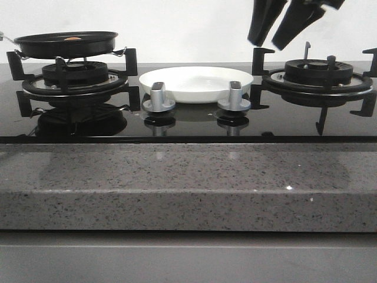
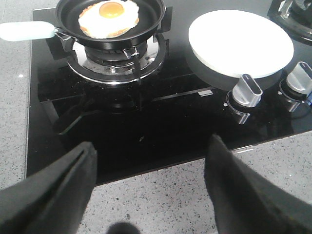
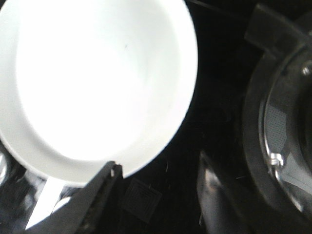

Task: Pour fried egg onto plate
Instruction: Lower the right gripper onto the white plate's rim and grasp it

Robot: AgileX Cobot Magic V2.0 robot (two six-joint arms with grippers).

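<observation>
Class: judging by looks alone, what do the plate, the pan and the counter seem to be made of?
Plate: probably glazed ceramic; glossy white with glare.
Pan: likely nonstick-coated metal; matte black, thin rim.
Counter: speckled grey stone or composite, lightly polished.

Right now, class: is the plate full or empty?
Empty: the plate shows bare white; the fried egg lies in the pan.

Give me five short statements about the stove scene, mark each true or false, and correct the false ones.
1. The fried egg lies in the black frying pan. True.
2. The plate holds the egg. False: it is bare.
3. The pan sits on the left burner. True.
4. The left gripper grips the pan handle. False: it is open, apart from it.
5. The right gripper touches the plate. False: it hangs above the stove.
</observation>
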